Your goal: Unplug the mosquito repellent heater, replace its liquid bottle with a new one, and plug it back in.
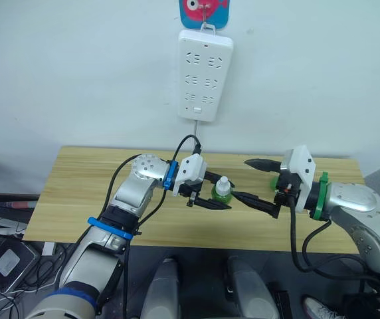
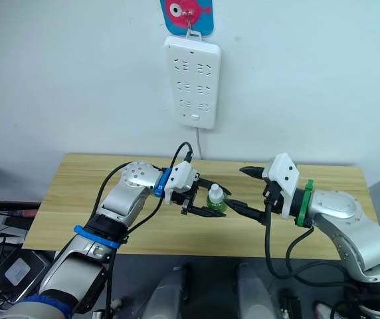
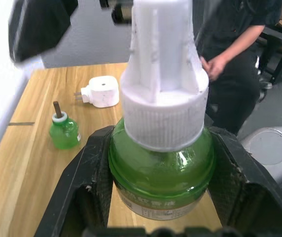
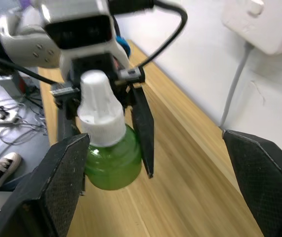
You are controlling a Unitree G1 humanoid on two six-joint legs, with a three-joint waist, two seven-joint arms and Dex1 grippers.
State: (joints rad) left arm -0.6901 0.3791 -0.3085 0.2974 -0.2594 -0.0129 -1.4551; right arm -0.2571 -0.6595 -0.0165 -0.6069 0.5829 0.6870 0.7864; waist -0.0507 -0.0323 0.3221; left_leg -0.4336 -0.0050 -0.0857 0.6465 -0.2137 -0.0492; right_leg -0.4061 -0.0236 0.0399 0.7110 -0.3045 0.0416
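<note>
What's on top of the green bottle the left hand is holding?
A white ribbed cap covers the neck of the green bottle, gripped in the left hand. Whatever sits beneath the cap is hidden.

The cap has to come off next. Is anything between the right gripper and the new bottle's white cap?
Nothing visible. The left gripper holds the green bottle by its body, leaving the white cap exposed beyond the tips of the open right gripper fingers.

1. You are looking at a light wooden table (image 1: 77, 199) running across the middle of the head view, its far edge sitting against the white wall.
2. In the left wrist view, the mosquito repellent heater (image 3: 101, 91) is lying on its side on the wood at upper left, prongs pointing left.
3. A small green bottle (image 3: 64, 131) with a dark wick is standing upright just beside it, apart.
</note>
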